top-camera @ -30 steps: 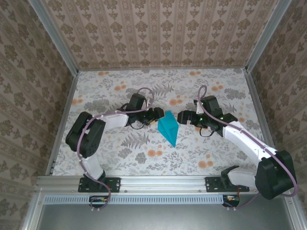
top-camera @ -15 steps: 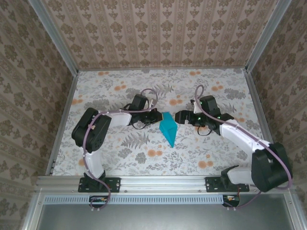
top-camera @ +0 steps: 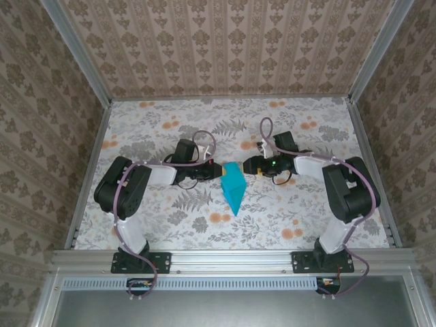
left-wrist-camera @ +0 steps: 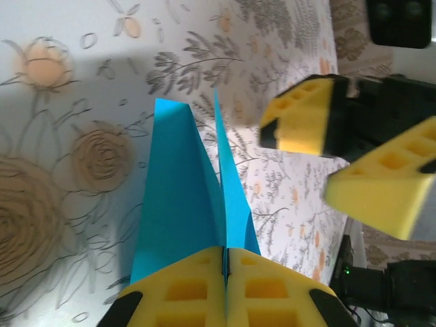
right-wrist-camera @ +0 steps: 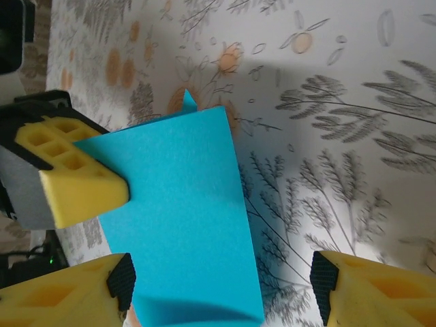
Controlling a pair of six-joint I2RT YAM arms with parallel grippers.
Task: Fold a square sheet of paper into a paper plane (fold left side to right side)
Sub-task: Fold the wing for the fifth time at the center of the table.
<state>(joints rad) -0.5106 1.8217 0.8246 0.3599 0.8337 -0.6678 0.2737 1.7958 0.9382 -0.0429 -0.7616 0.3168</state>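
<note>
The left claw [left-wrist-camera: 225, 274] is clamped on the plane [top-camera: 232, 187], steadying it mid-tabletop [top-camera: 170, 129]; the right claw [top-camera: 249, 165] stands apart astride its far edge, seemingly ready to grip.

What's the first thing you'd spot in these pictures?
The bright blue paper plane pops out in the middle of the flowery table, its point toward the near edge. The left hand is pinched shut on it, and the right hand stands open at its other side.
</note>
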